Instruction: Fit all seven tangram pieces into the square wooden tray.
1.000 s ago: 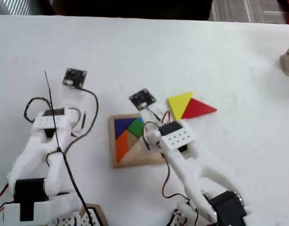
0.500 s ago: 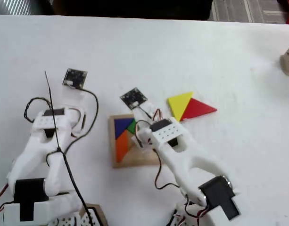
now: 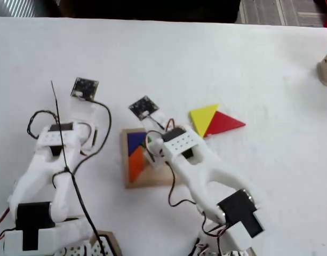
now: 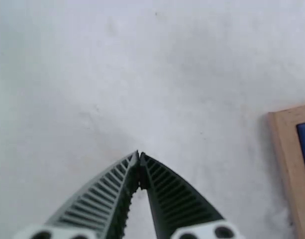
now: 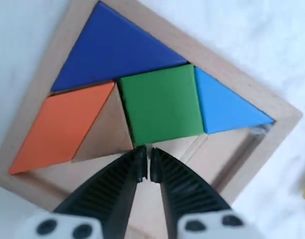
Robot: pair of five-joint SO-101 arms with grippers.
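The tray point(image 3: 144, 181) sat on the bench point(image 3: 248, 64) with five pieces in, while the yellow triangle point(image 3: 204, 117) and red triangle point(image 3: 225, 123) lay outside, just beside it. We watched the right hand point(image 5: 146, 159), pinched shut and empty, swing across the tray away from them, so probably no fetching yet. The left hand point(image 4: 139, 162) hung shut, empty.

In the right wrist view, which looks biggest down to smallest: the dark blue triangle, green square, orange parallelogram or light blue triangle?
1. Dark blue triangle and green square: they look about alike, so I won't rank them.
2. Orange parallelogram, a little smaller.
3. Light blue triangle, clearly the smallest.
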